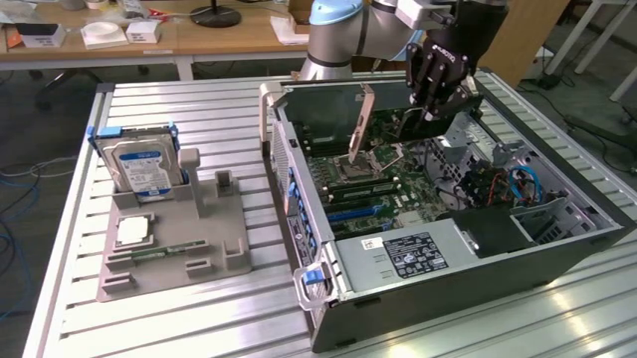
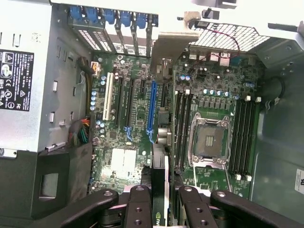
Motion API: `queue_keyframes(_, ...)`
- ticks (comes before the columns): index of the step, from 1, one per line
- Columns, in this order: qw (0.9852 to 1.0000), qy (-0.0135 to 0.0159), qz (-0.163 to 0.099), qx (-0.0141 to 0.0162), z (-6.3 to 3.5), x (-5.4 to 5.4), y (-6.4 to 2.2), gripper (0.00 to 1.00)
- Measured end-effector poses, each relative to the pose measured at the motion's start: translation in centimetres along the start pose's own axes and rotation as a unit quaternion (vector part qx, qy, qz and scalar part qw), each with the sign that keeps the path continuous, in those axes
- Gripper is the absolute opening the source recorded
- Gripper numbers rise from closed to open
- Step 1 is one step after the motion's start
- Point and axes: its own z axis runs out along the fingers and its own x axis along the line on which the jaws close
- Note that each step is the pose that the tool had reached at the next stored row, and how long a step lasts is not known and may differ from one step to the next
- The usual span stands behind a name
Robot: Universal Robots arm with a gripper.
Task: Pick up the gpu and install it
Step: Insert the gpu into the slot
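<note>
The gpu (image 1: 453,123), a dark card with a coppery end bracket, hangs on edge over the open computer case (image 1: 468,291). My gripper (image 1: 430,112) is shut on the card's upper edge. In the wrist view the gpu (image 2: 160,180) is seen edge-on between the two black fingers (image 2: 138,209) of the gripper (image 2: 161,211), its bracket pointing toward the case's rear slot openings. The card hangs above the motherboard (image 2: 213,95), just beside the long blue expansion slot (image 2: 152,109) and apart from it.
The CPU socket (image 2: 209,140) and memory slots lie beside the card. The power supply (image 1: 408,253) fills the case's near corner. On the exterior view's left, a grey holder (image 1: 224,250) carries a hard drive (image 1: 139,168), a processor (image 1: 133,231) and a memory stick (image 1: 164,251).
</note>
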Motion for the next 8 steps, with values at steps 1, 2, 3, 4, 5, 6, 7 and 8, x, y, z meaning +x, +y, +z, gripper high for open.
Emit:
queue_keyframes(1, 1.0, 0.0002, 0.0, 0.0, 0.0, 0.0, 0.01, 0.27)
queue_keyframes(2, 1.0, 0.0002, 0.0, 0.0, 0.0, 0.0, 0.0, 0.27)
queue_keyframes(3, 1.0, 0.0003, 0.0, 0.0, 0.0, 0.0, 0.01, 0.27)
queue_keyframes(4, 1.0, 0.0003, 0.0, 0.0, 0.01, 0.0, 0.02, 0.27)
queue_keyframes(5, 1.0, -0.0001, 0.0, 0.0001, 0.04, -0.06, 0.12, 0.27)
queue_keyframes(6, 1.0, 0.0, 0.0, 0.0001, 0.04, -0.06, 0.12, 0.27)
queue_keyframes(7, 1.0, 0.0, 0.0, 0.0001, 0.04, -0.06, 0.12, 0.27)
queue_keyframes(8, 1.0, 0.0, 0.0, 0.0001, 0.04, -0.06, 0.12, 0.27)
